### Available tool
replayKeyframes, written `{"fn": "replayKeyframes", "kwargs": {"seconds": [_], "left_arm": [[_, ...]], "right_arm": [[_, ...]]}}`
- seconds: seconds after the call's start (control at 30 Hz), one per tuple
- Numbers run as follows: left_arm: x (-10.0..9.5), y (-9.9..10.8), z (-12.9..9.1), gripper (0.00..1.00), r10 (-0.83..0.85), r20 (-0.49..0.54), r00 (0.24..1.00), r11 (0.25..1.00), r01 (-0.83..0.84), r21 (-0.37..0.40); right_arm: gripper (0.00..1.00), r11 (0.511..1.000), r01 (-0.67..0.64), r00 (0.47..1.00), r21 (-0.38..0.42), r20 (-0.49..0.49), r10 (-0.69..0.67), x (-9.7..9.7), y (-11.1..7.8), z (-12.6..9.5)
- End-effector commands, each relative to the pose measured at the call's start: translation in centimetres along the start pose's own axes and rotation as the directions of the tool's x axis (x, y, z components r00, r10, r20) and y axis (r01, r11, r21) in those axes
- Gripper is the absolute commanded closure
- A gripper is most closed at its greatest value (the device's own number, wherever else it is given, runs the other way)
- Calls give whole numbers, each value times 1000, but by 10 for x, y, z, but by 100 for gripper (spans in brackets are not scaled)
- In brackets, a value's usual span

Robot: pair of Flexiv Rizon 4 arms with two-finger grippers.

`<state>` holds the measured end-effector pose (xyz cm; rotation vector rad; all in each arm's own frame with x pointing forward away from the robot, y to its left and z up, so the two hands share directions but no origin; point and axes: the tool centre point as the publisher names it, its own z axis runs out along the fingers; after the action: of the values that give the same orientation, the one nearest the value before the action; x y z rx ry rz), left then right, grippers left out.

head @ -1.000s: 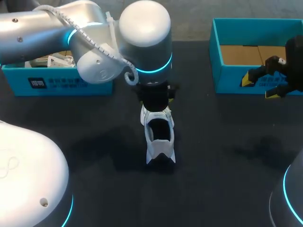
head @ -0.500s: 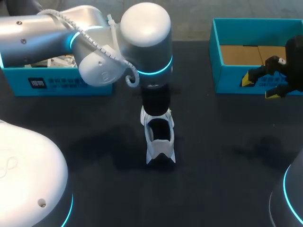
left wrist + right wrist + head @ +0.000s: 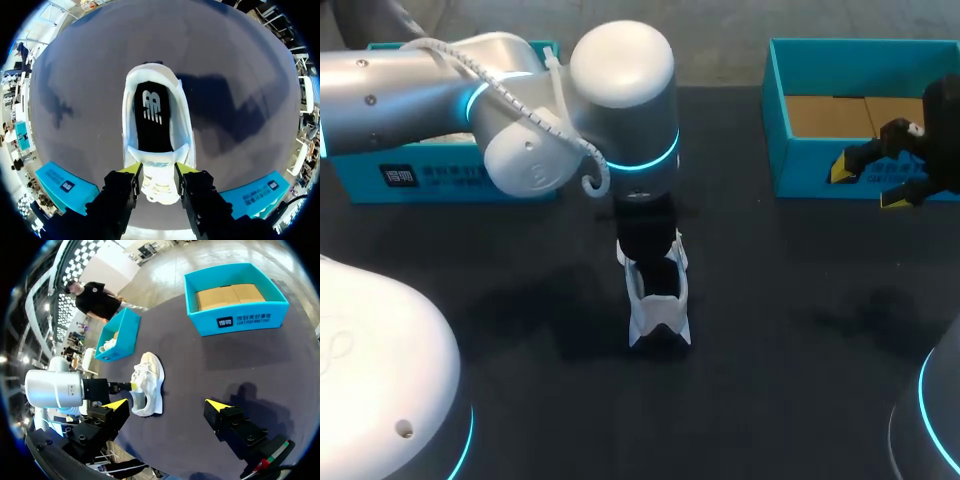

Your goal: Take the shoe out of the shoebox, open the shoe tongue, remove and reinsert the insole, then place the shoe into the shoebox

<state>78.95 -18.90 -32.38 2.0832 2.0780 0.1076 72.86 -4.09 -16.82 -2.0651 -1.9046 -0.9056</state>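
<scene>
The left box sits at the far left of the table, with something pale in it that I cannot make out. My left gripper is down on the shoe, which stands upright on its sole in the middle of the table, well apart from both boxes. My fingers are closed in to a narrow gap around the laced front just below the tongue, one yellow tip against each side, so I take it as a grip on the shoe there. The black insole lies flat inside the opening.

So the first step looks done: the shoe is out. I judge the tongue is the step in hand, and it is not yet pulled wide. The insole has not come out, so lifting it, putting it back and boxing the shoe are all left.

The right box shows only its cardboard floor. My right gripper hangs in front of it, fingers spread wide, holding nothing.
</scene>
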Motion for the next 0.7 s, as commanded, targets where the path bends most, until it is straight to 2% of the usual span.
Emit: {"fn": "replayKeyframes", "kwargs": {"seconds": [0.03,0.3,0.4,0.53,0.7], "left_arm": [[0,-2,2,63,1,4,1000,1000,-1,6],[-1,14,-17,62,-4,20,1000,999,5,-35],[-3,18,-17,63,0,18,1000,999,1,-46],[-5,16,-13,67,-2,22,1000,999,3,-39],[-2,5,-3,67,1,10,1000,1000,-1,-6]], "right_arm": [[0,1000,-1,1000,-1,2,1,0,0,1],[0,1000,-1,1000,-1,2,1,0,0,1],[0,1000,-1,1000,-1,2,1,0,0,1],[0,1000,-1,1000,-1,2,1,0,0,1],[0,1000,-1,1000,-1,2,1,0,0,1]]}}
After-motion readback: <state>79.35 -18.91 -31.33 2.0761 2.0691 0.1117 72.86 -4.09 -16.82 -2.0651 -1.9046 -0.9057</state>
